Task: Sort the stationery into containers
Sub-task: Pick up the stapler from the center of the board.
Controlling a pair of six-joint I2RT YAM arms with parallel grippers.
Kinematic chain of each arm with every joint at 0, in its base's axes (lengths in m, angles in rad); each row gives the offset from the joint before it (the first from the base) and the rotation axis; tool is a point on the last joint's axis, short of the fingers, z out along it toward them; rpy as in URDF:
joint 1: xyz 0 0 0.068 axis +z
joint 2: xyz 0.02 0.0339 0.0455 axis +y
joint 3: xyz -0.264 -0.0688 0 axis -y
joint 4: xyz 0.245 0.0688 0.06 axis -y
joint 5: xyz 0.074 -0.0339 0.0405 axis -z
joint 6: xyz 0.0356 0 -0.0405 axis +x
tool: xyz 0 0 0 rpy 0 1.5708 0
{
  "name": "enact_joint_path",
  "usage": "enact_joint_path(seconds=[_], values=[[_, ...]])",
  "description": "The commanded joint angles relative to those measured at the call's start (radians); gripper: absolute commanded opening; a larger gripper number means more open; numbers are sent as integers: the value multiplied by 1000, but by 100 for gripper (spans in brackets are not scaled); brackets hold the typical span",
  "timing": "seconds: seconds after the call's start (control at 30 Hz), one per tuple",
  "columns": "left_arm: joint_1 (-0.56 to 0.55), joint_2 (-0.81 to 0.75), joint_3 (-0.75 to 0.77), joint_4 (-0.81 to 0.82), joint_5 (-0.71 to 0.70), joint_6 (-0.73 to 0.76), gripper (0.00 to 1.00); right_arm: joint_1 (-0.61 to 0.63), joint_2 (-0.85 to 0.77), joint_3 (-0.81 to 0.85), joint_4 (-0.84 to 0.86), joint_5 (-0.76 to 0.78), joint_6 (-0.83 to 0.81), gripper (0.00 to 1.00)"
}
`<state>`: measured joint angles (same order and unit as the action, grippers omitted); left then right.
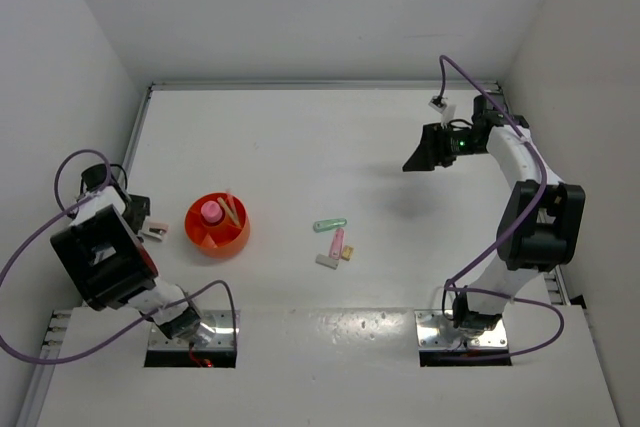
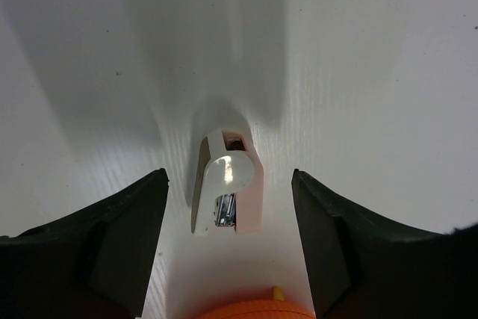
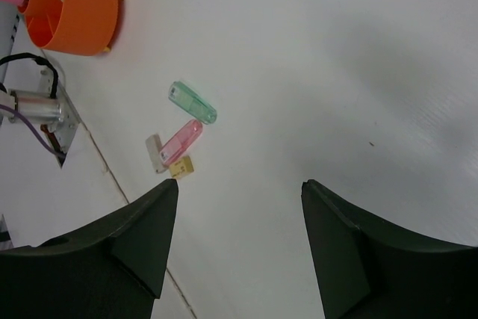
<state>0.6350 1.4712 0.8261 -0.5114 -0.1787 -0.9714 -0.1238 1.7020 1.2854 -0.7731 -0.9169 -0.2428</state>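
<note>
Stationery [image 1: 337, 242] — two markers [image 1: 330, 224], two erasers [image 1: 327, 261] — lies mid-desk toward the near edge; orange bowl [image 1: 196, 230] nearer the left edge. Light, stiff, slick; likely grip markers mid-barrel. Right gripper [image 3: 239, 196] wide, empty; left gripper [image 2: 228, 177] wide.

Top external: fixed, high, above and behind both arm bases, facing down and forward. Widest and farthest view, with the whole table [image 1: 300, 147] and both arms in frame.

Left wrist: low, close to the surface, looking down between the fingers of the left gripper [image 2: 229, 177] at the table, with the left table edge at the top. Tight view, with the white-and-pink item [image 2: 239, 207] at centre and the rim of the orange bowl [image 2: 250, 310] at the bottom edge.

Right wrist: high up, looking obliquely down between the fingers of the right gripper [image 3: 239, 184], across the table. Mid range.

Overlap:
- Top and right wrist share the orange bowl and the stationery cluster [image 3: 183, 140].
- Top and left wrist share the orange bowl and the white-and-pink item.
- The two wrist views share only the orange bowl.
</note>
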Motion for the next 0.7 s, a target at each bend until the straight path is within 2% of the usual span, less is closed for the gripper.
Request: enact_joint_path(seconds=[0.0,0.2,0.43,0.67], values=[[11,46,48,30,41,8,72,-5,-2,-1,-6,-34,-26,68],[11,74,59,30,41,8,68,-5,-2,-1,-15,-34,-35,68],[11,103,59,39,41,8,48,-5,-22,-1,-25,-43,-44,66],[11,113,59,39,41,17,48,-5,-33,8,-43,-53,-53,66]])
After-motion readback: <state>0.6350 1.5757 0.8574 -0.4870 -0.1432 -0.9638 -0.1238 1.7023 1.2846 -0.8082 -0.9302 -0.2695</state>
